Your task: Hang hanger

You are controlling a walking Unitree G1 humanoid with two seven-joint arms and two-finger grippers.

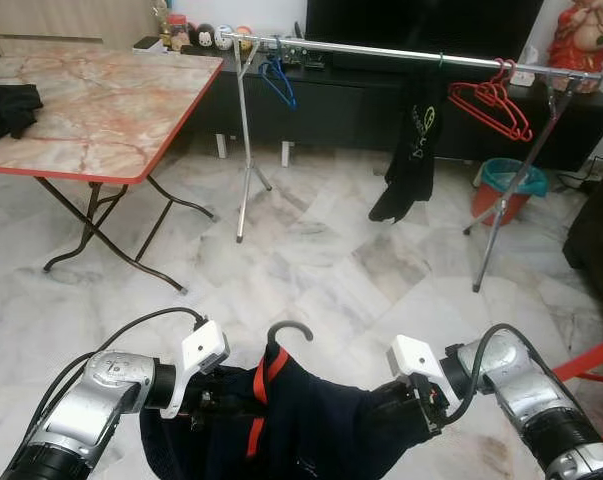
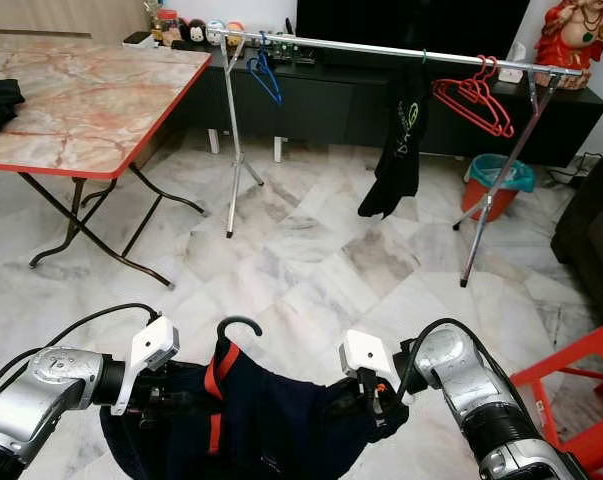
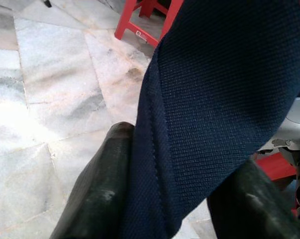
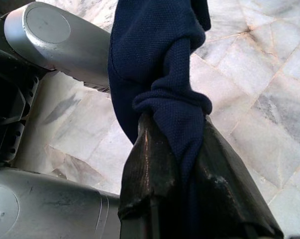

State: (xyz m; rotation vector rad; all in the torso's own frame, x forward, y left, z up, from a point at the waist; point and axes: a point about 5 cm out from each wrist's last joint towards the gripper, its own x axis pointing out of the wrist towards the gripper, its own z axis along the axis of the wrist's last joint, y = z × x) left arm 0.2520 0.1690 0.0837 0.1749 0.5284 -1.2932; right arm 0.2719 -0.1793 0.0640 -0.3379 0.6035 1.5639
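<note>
**Navy garment on its hanger, held low, rail far ahead**

The biggest thing ahead is the clothes rail [image 1: 381, 50], a thin metal bar on two folding legs, standing well apart from the robot across the marble floor [image 1: 321, 260]. To the left stands a folding table [image 1: 91, 110] with a red edge; its legs [image 1: 101, 215] reach toward the walking path. On the rail hang a black garment [image 1: 413, 150], a bunch of red hangers [image 1: 493, 105] and a blue hanger [image 1: 278, 80]. The bare part of the bar between the blue hanger and the black garment looks to me the best place. A red bin with a teal liner [image 1: 509, 185] stands behind the right leg of the rail, and a red stool [image 2: 571, 385] is near the right arm.

The task's thing, a navy garment [image 1: 311, 420] on a hanger with a black hook [image 1: 289, 332], is low in front of the robot, between both arms. The left gripper [image 3: 169, 199] is open around a fold of the cloth, and the right gripper [image 4: 182, 184] pinches a bunched end of it.

I judge the load light and soft: the knit cloth will sag and may slip through the fingers, while the hook is stiff. A hold nearer the hook would steer it better onto the bar.
</note>
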